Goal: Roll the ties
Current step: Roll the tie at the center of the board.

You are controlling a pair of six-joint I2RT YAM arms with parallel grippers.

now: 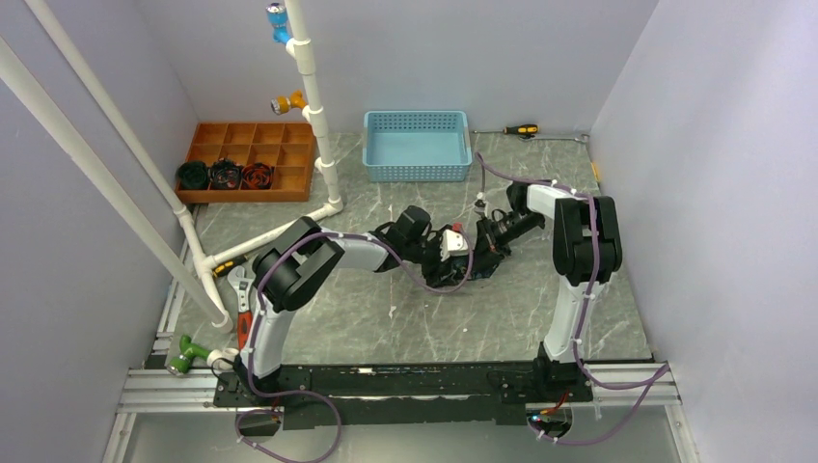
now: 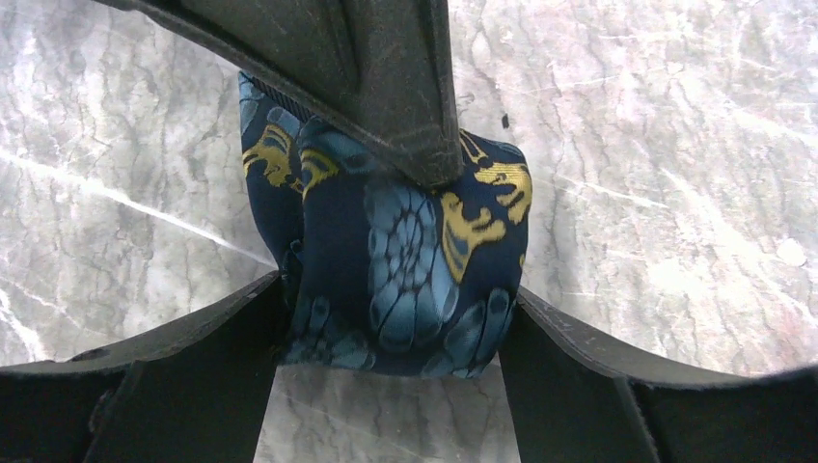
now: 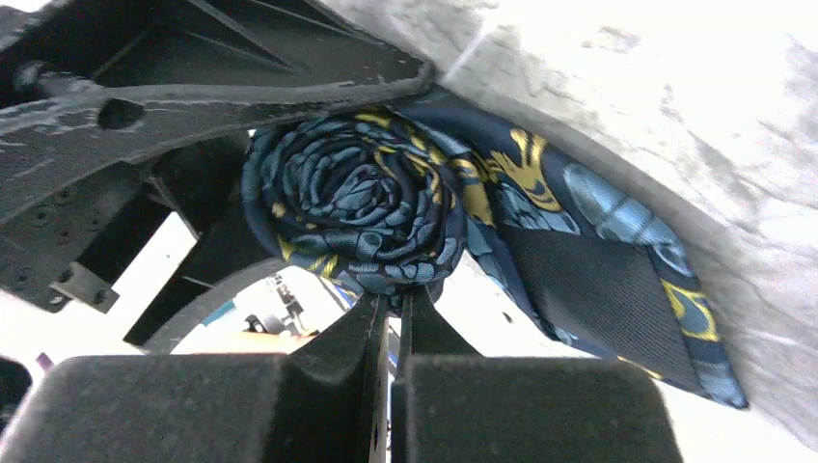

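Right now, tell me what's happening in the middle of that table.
Both arms meet at the middle of the table over one navy paisley tie, which is wound into a tight coil. The left claw straddles the coil with a finger against each side; whether it is squeezing is unclear. The right claw is shut, its tips at the coil's edge. The tie's wide end trails unrolled beside the coil.

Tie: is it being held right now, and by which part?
The left gripper holds the rolled tie across its curved sides; the shut right gripper touches its rim.
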